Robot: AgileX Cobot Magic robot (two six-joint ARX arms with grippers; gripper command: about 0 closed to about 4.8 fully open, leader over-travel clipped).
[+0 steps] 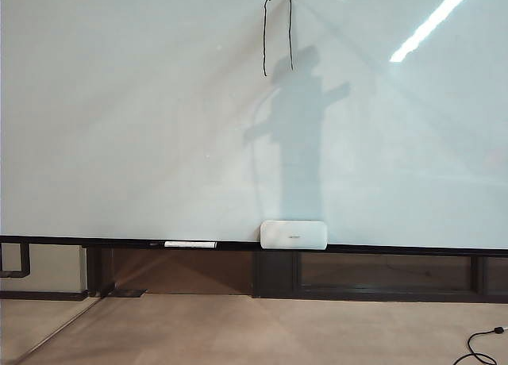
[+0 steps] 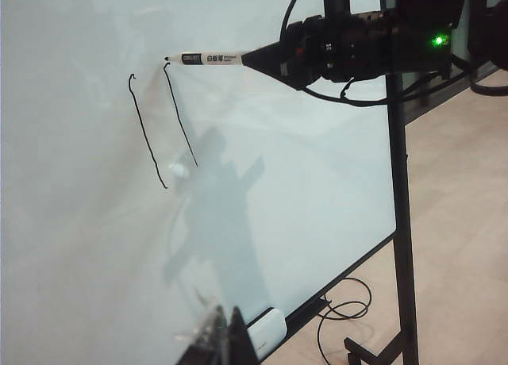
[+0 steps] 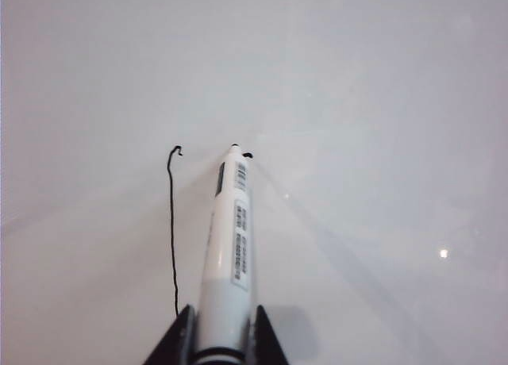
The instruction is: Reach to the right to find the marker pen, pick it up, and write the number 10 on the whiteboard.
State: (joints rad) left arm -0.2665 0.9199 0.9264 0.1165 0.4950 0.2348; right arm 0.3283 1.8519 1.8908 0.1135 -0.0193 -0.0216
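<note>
The right gripper [image 3: 224, 333] was clamped narrow on the pen [image 3: 228, 246], its two dark fingers [image 3: 176, 341] pinching the rear of the barrel so the whole front stuck out free toward the board [image 1: 119, 127]. Held that way, the black tip met the glossy pale panel at the top of the second stroke [image 1: 290, 32], high up and right of centre. The first stroke [image 1: 265, 36] stood just to its left; both were thin, slightly wavy black lines with small hooks at the top. I judged the 1 done and the zero only begun. The pen was a smooth white cylinder with a printed label. Low down, a rounded white box [image 1: 294, 234] and a long white stick [image 1: 190, 244] rested on the black ledge [image 1: 397, 248]. The left gripper [image 2: 226, 337] hung back near the board's lower edge, only dark finger ends showing; whether it was wide or closed I could not tell
</note>
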